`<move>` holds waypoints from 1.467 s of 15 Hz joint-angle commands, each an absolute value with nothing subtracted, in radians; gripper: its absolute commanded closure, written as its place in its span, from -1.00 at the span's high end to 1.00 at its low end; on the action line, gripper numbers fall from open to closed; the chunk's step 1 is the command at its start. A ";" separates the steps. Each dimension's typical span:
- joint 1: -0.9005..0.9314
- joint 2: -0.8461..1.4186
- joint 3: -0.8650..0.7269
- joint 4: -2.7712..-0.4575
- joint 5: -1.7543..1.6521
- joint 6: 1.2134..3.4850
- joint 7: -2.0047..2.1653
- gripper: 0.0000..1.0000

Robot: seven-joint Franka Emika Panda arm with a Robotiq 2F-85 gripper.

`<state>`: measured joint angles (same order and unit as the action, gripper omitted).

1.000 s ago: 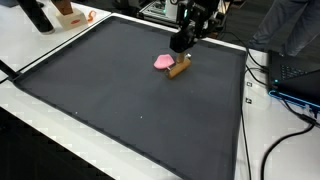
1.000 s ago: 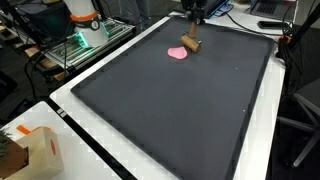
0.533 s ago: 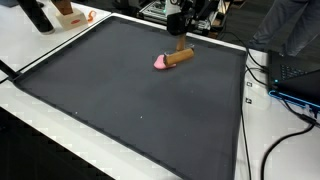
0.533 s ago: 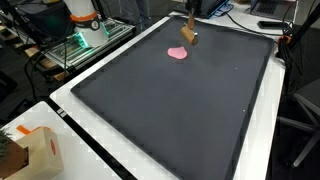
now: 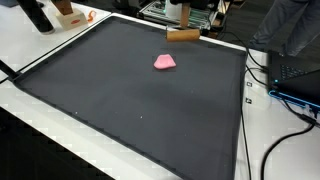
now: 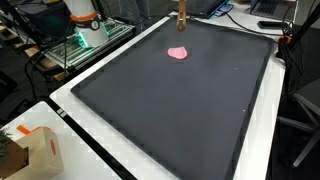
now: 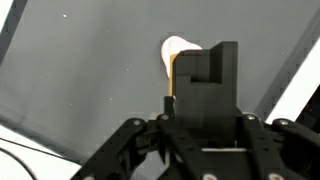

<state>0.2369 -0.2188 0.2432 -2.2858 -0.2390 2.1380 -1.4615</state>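
My gripper is shut on a tan wooden tool with a handle and holds it up in the air over the far edge of the dark mat. In both exterior views the tool hangs well above the mat; it also shows at the top of an exterior view. A pink piece lies flat on the mat below and a little nearer, also seen in an exterior view. In the wrist view the dark fingers cover most of the tool, and the pale pink piece shows beyond them.
The mat lies on a white table. Cables and a dark device lie beside the mat. An orange and white object stands at a far corner. A cardboard box sits at a near corner, and a lit rack stands beside the table.
The gripper has lifted the tan tool off the mat from beside the pink piece and carried it up and toward the far edge. The pink piece has stayed put.
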 commanded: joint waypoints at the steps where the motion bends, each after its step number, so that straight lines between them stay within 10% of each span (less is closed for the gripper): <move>1: 0.261 -0.325 0.229 -2.330 -0.143 2.102 -1.322 -0.53; 16: 0.324 -0.400 0.253 -2.341 -0.158 1.945 -0.669 -0.53; 17: 0.324 -0.375 0.241 -2.334 -0.163 1.965 -0.690 -0.03; 22: 0.331 -0.376 0.242 -2.334 -0.163 1.964 -0.680 -0.03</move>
<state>0.3131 -0.3782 0.2582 -2.3367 -0.1562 1.9668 -0.6863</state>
